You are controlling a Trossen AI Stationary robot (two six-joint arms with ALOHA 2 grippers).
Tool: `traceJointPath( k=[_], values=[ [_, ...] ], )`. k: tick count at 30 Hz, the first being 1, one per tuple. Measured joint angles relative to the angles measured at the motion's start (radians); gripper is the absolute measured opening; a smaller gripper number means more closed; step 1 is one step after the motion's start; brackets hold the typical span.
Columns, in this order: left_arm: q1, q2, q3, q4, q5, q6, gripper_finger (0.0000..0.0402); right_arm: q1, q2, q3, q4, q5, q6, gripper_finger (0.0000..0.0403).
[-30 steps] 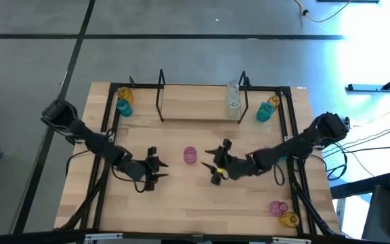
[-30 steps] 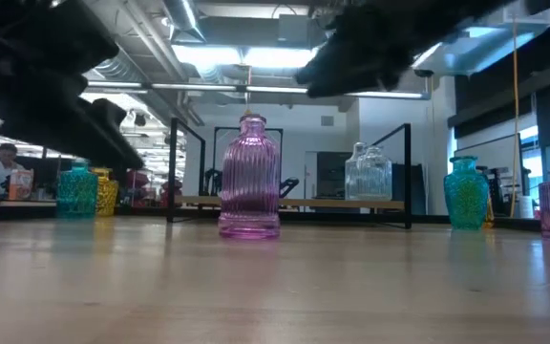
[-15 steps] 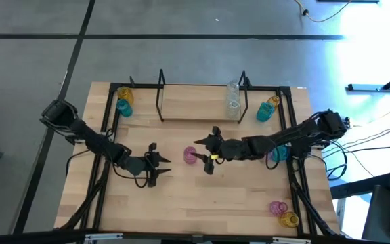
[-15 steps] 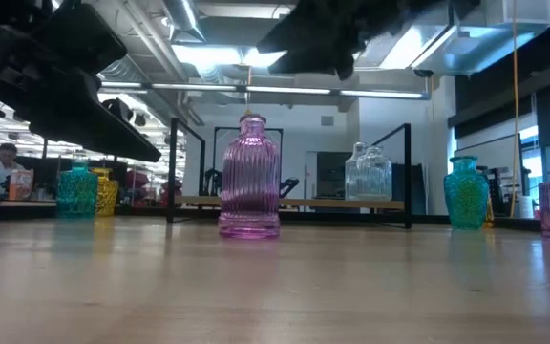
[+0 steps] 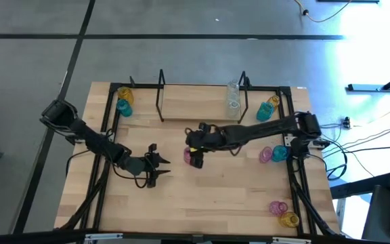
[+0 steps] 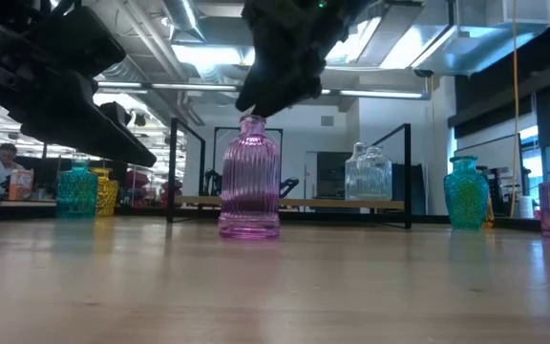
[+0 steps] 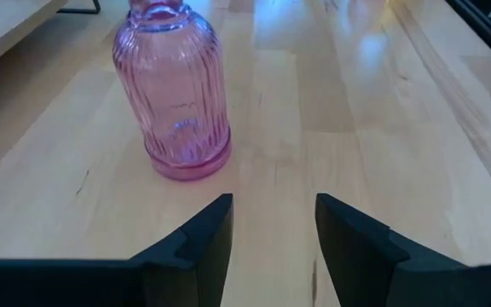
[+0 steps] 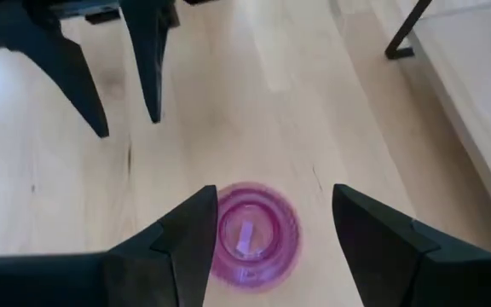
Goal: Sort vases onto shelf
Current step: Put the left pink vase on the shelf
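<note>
Centrally on the counter (image 5: 202, 203), in front of the shelf (image 5: 195, 107), the pink vase (image 5: 193, 157) stands upright, long axis vertical. Right gripper (image 8: 254, 226) sits directly overhead, fingers spread either side of the mouth, pointing down at a slant. Left gripper (image 5: 156, 167), also spread, waits just beside it, level with the vase.

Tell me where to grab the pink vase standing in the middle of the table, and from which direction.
Grip the pink vase at its narrow neck, coming straight down from above. It stands upright on a wide ribbed body with its mouth facing up, and the right gripper hangs open directly over that mouth, one finger on either side. The left gripper waits open beside it on the table.
</note>
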Motion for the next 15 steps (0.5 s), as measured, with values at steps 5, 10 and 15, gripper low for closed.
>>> traceJointPath(
  k=[5, 10, 15],
  values=[
    [-0.005, 0.000, 0.000, 0.004, 0.000, -0.005, 0.0162, 0.003, 0.027, 0.017, -0.043, -0.001, 0.002, 0.0221],
    [-0.004, 0.000, 0.000, 0.004, 0.000, -0.005, 0.0162, 0.003, 0.027, 0.016, -0.042, -0.001, 0.002, 0.0221],
    [-0.004, 0.000, 0.000, 0.003, 0.000, -0.005, 0.0162, 0.003, 0.036, 0.016, -0.034, -0.001, -0.009, 0.0221]
  ],
)
